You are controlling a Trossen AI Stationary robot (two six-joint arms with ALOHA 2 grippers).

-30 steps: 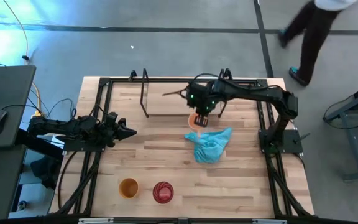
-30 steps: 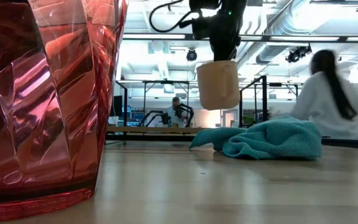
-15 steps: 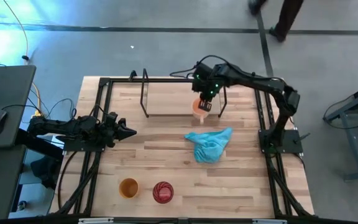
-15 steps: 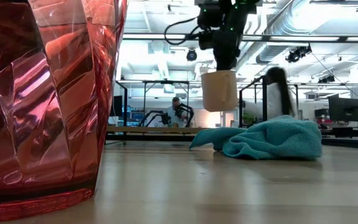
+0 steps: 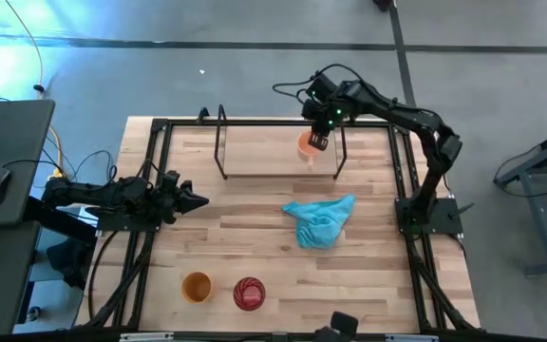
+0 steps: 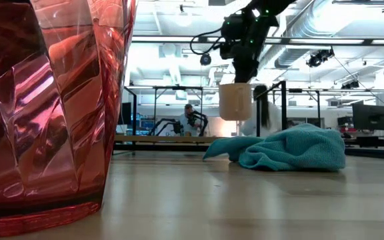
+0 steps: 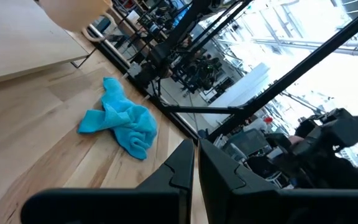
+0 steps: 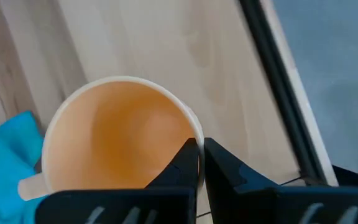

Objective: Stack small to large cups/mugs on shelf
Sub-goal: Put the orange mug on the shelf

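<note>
The right gripper (image 5: 317, 142) is clamping the rim of the light orange mug (image 5: 308, 147) and has been carrying it away from the blue cloth (image 5: 319, 220), so it is now hanging over the shelf (image 5: 264, 152). The left gripper (image 5: 198, 200) is still resting clenched over the table's left side, while the yellow cup (image 5: 197, 286) and red cup (image 5: 249, 293) are sitting near the front edge

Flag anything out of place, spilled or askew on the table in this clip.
Only the turquoise cloth looks out of place: it lies crumpled mid-table, near the shelf. Nothing is spilled. The right gripper holds the light orange mug upright over the shelf; the yellow-orange cup and red ribbed cup stand upright.
</note>
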